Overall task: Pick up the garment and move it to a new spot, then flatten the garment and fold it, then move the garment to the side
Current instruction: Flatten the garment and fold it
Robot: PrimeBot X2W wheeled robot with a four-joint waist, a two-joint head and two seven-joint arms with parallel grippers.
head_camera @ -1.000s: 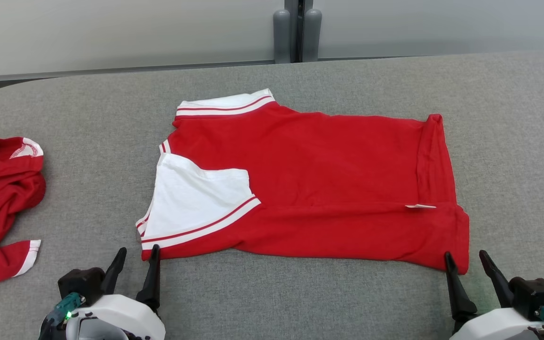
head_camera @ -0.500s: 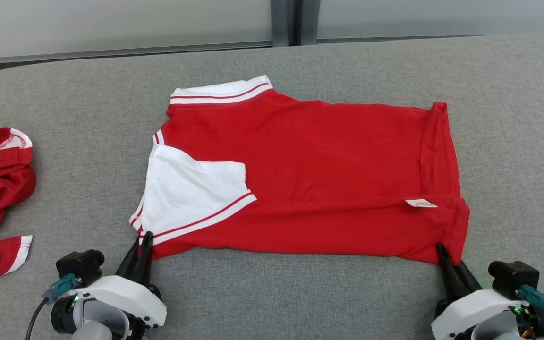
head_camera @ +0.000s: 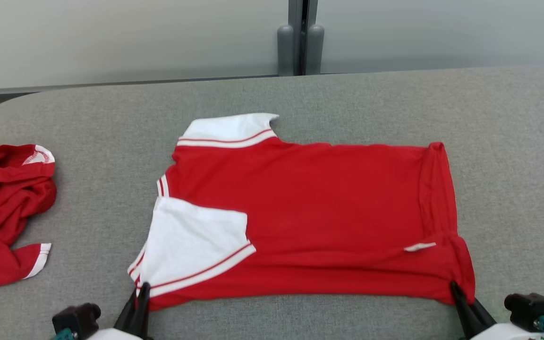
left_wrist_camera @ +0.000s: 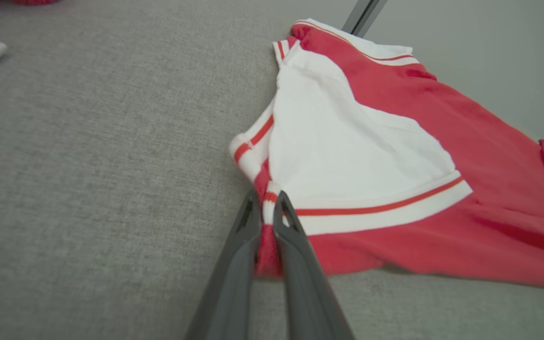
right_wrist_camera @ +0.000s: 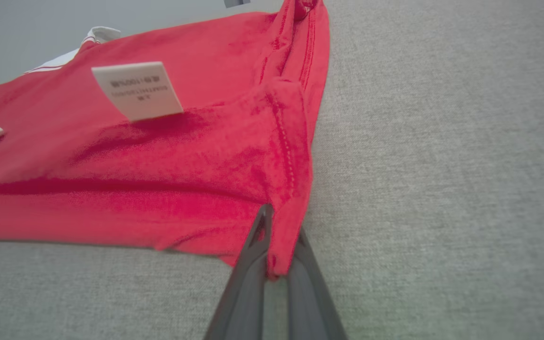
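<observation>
- Both tools are clamped on cloth: the left gripper [head_camera: 143, 286] [left_wrist_camera: 266, 200], with its two long dark fingers pressed together, pinches the 7 o'clock corner of the red knit shirt [head_camera: 324, 203] [left_wrist_camera: 442, 118] [right_wrist_camera: 158, 165], where a red-and-white striped cuff bunches between the jaws.
- At the 5 o'clock corner the right gripper [head_camera: 453, 284] [right_wrist_camera: 279, 226] is likewise closed on the shirt's stitched red hem, a fold of which sits between its fingers.
- Under everything is the grey woven fabric surface [head_camera: 88, 118].
- In the head view the red knit shirt lies spread near the middle of it, mostly flat, long side running 9 to 3 o'clock, with its near edge folded over in a band.
- A crumpled red garment with white trim [head_camera: 3, 203] sits well apart at 9 o'clock.
- One white sleeve with a red stripe [head_camera: 196, 236] is folded onto the body at 8 o'clock; another white striped sleeve [head_camera: 229, 130] sticks out at 11 o'clock.
- A small white printed label [head_camera: 419, 246] [right_wrist_camera: 137, 89] pokes out of the fold near 4 o'clock.
</observation>
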